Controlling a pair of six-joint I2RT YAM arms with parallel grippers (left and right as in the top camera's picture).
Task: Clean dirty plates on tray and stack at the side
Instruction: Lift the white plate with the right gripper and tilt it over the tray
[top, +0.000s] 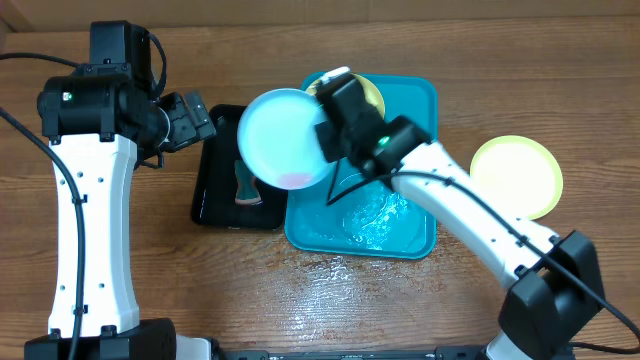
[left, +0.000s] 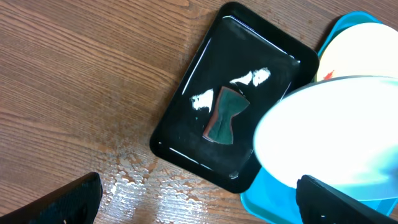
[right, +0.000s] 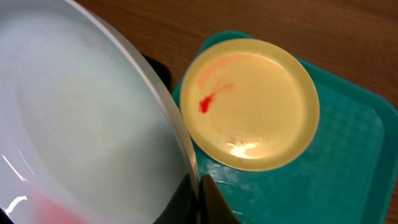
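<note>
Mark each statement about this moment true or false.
1. The right gripper holds the white round plate. True.
2. That plate is spotless. False: a pinkish smear sits near its edge.
3. A pale yellow round plate lies on the wooden table, right of the turquoise rectangular plastic tray. True.
4. The black rectangular tray is empty. False: it holds a small dark green sponge.
</note>
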